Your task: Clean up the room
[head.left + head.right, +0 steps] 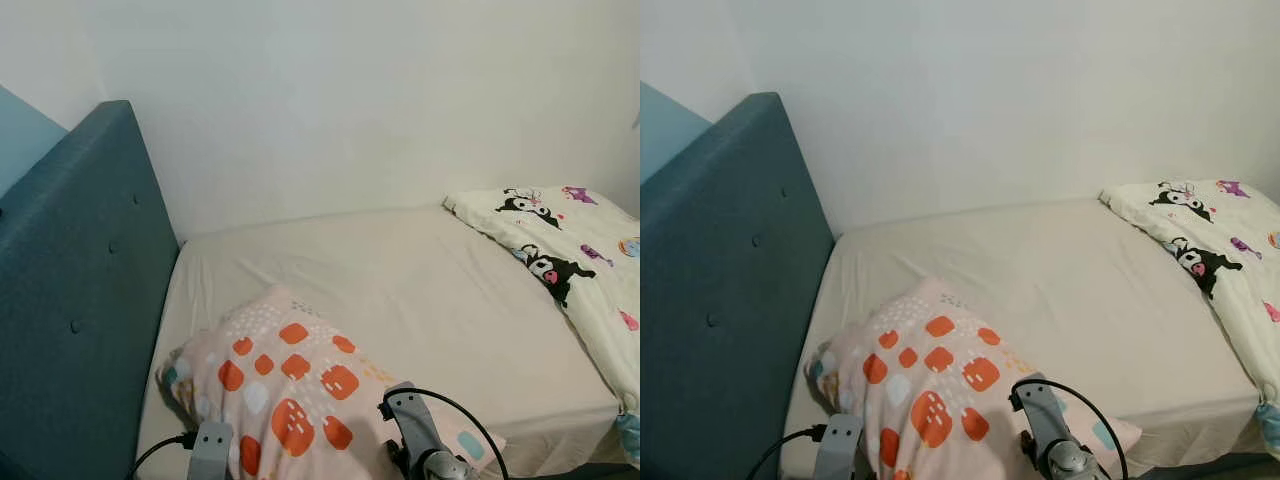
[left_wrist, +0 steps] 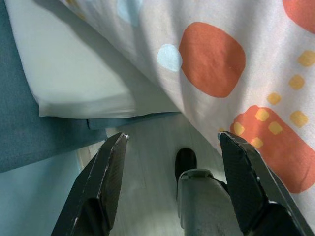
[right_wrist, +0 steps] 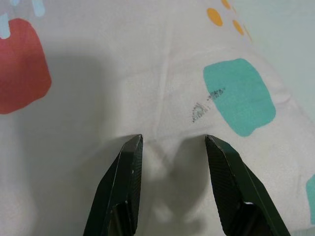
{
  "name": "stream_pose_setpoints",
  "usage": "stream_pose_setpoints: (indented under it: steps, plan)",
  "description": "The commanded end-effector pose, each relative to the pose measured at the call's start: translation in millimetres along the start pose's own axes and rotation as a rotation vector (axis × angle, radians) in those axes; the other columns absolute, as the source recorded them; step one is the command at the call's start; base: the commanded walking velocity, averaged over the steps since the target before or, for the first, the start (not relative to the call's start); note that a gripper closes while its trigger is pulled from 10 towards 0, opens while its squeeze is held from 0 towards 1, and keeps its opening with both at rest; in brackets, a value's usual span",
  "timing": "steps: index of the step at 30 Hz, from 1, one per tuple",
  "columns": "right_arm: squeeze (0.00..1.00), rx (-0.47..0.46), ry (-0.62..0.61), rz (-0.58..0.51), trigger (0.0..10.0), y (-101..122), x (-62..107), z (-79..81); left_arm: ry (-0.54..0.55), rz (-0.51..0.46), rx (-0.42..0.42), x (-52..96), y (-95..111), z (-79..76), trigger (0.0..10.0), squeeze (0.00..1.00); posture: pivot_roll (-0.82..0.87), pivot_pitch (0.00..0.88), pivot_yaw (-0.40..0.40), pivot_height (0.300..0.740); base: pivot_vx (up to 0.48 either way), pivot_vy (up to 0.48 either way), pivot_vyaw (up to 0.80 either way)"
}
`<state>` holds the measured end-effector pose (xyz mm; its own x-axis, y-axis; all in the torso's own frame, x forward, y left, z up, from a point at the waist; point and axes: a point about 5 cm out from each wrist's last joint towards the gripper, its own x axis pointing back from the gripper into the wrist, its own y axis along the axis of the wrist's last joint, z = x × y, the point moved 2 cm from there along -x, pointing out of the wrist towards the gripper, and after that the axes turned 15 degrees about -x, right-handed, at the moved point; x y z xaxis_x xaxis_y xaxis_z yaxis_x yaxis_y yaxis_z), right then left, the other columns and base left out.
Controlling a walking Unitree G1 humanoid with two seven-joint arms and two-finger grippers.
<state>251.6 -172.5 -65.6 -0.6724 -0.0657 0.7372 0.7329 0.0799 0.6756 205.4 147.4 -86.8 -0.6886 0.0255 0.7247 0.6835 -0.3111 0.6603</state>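
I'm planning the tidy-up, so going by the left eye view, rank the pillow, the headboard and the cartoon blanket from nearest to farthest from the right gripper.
1. Pillow: the right gripper presses into it, near bed edge.
2. Headboard: across the pillow, on the robot's left.
3. Cartoon blanket: far right of the bed.

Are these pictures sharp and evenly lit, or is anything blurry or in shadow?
Eye views: soft even light, sharp, no glare on the bed. Left wrist view: fingers sharp, shade under the pillow. Right wrist view: fingers cast shadows on the cloth.
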Motion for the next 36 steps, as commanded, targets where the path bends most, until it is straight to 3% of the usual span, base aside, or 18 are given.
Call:
stream_pose_setpoints:
  steps: [1,36]
  plan:
    - [0.00,0.003,0.003,0.003,10.0,-3.0,0.3,2.1,0.010,0.000,0.010,-0.2,0.8,3.8,10.0,0.00,-0.10,0.000,-0.016,0.740,0.000,0.000,0.00]
    - [0.00,0.008,0.033,0.013,10.0,-1.1,-0.3,5.2,0.005,-0.005,0.006,-0.8,3.6,2.3,10.0,0.00,-0.10,0.000,-0.010,0.740,0.000,0.000,0.00]
